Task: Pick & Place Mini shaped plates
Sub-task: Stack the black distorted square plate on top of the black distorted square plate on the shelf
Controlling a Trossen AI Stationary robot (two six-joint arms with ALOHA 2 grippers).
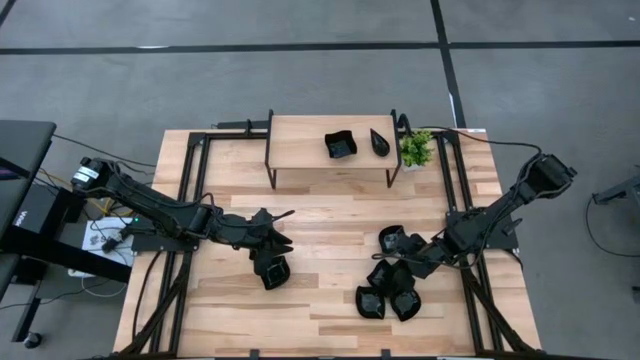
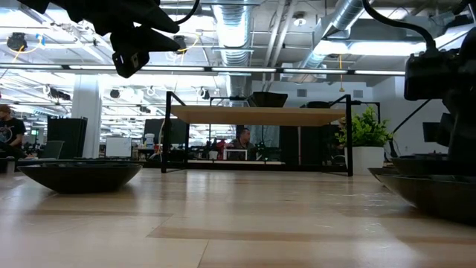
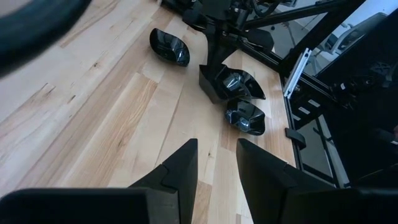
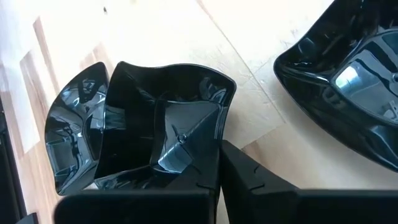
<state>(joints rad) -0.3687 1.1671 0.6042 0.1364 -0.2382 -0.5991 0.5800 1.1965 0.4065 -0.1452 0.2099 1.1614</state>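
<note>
Several glossy black mini plates lie clustered at the table's right front (image 1: 388, 288). My right gripper (image 1: 402, 266) reaches into the cluster, slanting down, and is shut on a square plate (image 4: 165, 127). A rounded plate (image 4: 71, 134) lies against that plate's far side, and another (image 4: 348, 81) lies apart from it. One plate (image 1: 273, 272) rests alone left of centre. My left gripper (image 3: 214, 168) hangs open and empty above the table beside it. Two more plates (image 1: 340, 145) (image 1: 380, 142) sit on the raised wooden shelf (image 1: 300, 140). My right gripper pinches the square plate's side wall near a corner (image 4: 217, 134), one finger (image 4: 196, 171) inside the dish and the other (image 4: 255, 180) outside. The fingers come slanting down from the table's right side. The plate's bottom sits on the table among the other plates.
A small green potted plant (image 1: 417, 150) stands at the shelf's right end. Black metal frame rails (image 1: 190, 190) run along the table's left and right sides. Bare wood lies between the two arms. People and desks show in the room beyond the table (image 2: 242, 141).
</note>
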